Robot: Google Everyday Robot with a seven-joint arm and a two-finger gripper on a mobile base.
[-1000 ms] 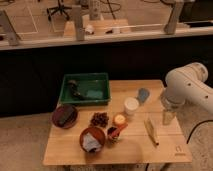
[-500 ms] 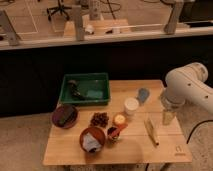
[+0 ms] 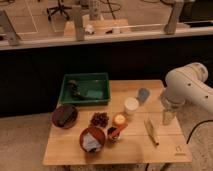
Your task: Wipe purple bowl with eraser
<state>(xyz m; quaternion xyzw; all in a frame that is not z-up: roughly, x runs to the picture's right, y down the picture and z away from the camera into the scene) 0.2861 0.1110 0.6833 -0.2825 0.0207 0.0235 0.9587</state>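
The purple bowl (image 3: 55, 120) sits at the left edge of the wooden table (image 3: 130, 150). A dark oblong thing (image 3: 65, 115) lies inside it; it looks like the eraser, though I cannot tell for sure. My gripper (image 3: 169, 117) hangs from the white arm (image 3: 187, 87) over the table's right side, far from the bowl. It points down, open, and holds nothing.
A green tray (image 3: 85, 89) stands at the back left. An orange-red bowl (image 3: 92, 138) with pale contents sits at the front. Dark grapes (image 3: 99, 119), a white cup (image 3: 131, 106), a blue item (image 3: 143, 94), an orange item (image 3: 118, 126) and a yellowish stick (image 3: 151, 131) fill the middle.
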